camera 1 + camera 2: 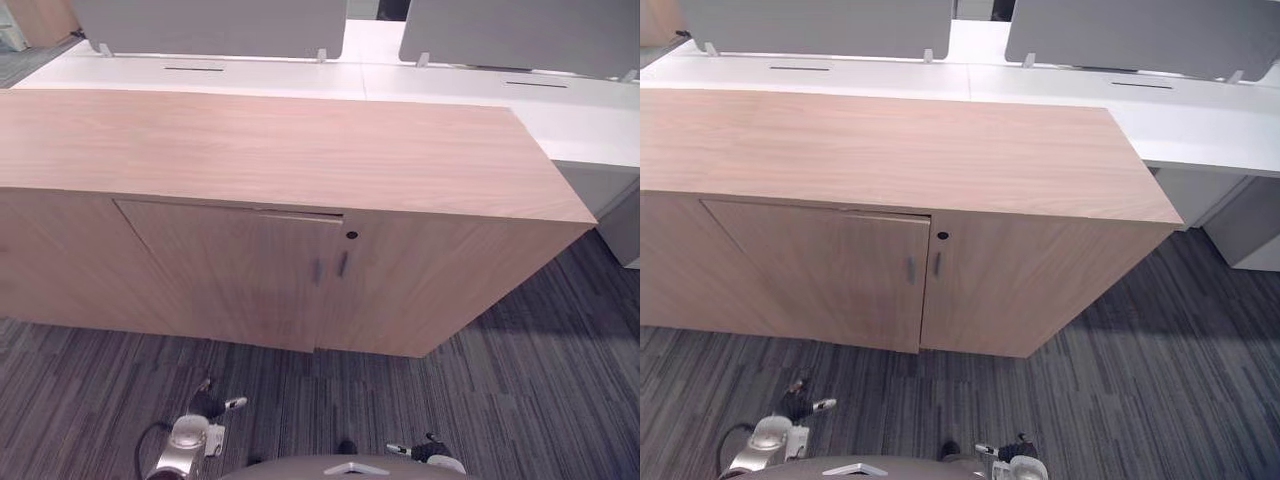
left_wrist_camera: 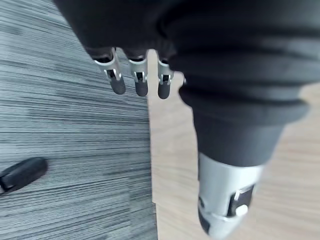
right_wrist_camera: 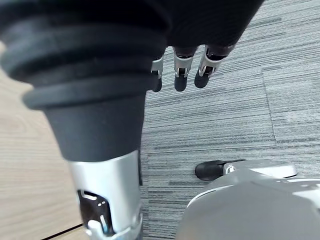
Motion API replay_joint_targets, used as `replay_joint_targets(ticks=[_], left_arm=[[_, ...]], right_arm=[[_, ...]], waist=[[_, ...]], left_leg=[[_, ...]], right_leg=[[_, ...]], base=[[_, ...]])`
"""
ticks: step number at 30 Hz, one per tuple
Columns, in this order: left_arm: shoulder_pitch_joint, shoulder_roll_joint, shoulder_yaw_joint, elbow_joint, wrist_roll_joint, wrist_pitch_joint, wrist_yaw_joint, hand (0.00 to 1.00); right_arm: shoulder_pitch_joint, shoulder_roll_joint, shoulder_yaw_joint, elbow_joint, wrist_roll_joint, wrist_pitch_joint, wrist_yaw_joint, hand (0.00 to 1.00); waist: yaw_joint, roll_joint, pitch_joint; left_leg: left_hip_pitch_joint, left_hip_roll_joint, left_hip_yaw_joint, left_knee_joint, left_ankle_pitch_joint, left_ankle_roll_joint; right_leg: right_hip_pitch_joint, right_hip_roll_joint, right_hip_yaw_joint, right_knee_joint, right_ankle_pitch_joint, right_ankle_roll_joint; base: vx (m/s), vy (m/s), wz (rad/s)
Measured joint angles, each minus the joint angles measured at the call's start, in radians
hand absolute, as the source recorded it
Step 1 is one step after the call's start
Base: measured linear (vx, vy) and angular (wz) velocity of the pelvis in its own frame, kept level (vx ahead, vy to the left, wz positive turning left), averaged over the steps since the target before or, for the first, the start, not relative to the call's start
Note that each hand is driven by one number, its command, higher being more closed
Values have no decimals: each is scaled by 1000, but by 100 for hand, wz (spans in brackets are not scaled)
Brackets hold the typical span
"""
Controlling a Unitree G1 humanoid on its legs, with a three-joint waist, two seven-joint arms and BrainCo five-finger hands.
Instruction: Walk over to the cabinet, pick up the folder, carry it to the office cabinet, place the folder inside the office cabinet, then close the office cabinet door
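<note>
Wood cabinet (image 1: 280, 150) ahead, white desks (image 1: 450, 85) behind — left hand (image 2: 140, 80), right hand (image 3: 181, 75) straight-fingered, empty.

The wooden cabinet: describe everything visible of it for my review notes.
The cabinet is low and wide, in a light wood-grain finish with a flat top. Its front has a left door and a right door meeting at a middle seam. Short dark vertical handles flank that seam, and a small round lock sits high on the right door. The left door looks slightly ajar, the right door shut. It stands upright on grey striped carpet, with white desks right behind it.
</note>
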Motion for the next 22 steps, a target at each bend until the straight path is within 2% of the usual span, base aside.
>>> replay_joint_targets(ticks=[3, 6, 9, 15, 22], left_arm=[[24, -6, 55, 15, 1, 1, 1, 0], [71, -15, 125, 38, 6, 3, 7, 0], [85, -21, 143, 62, 33, 8, 6, 0], [96, -33, 198, 90, 39, 11, 6, 0], [93, -38, 213, 110, 39, 12, 3, 0]], right_arm=[[-20, -1, -2, 0, 0, 0, 0, 0], [-31, 0, -2, -1, 0, -1, 1, 0], [-32, -2, -5, -4, 1, -9, 2, 0], [3, -5, -13, 0, -1, 1, 5, 0], [-14, -5, -22, 14, -2, 1, 14, 0]], waist=[[29, -7, 19], [46, -1, 20], [44, 9, 12], [43, 7, 3], [59, 11, -12]], left_leg=[[-39, -7, -52, 39, -10, -6], [11, -24, -65, -17, -16, -14], [18, -37, -81, -49, -17, -13], [52, -42, -83, -55, -10, -13], [70, -43, -83, -22, -28, 36]], right_leg=[[-26, -7, 8, 11, 2, -2], [-29, -10, 50, 18, -3, 6], [-40, -5, 95, 5, -6, 9], [-37, 1, 121, 6, 10, 17], [0, 9, 129, -6, 23, 19]], base=[[-154, -12, 8], [-104, 32, -32], [-84, 38, -47], [35, 10, -19], [87, -6, -9]])
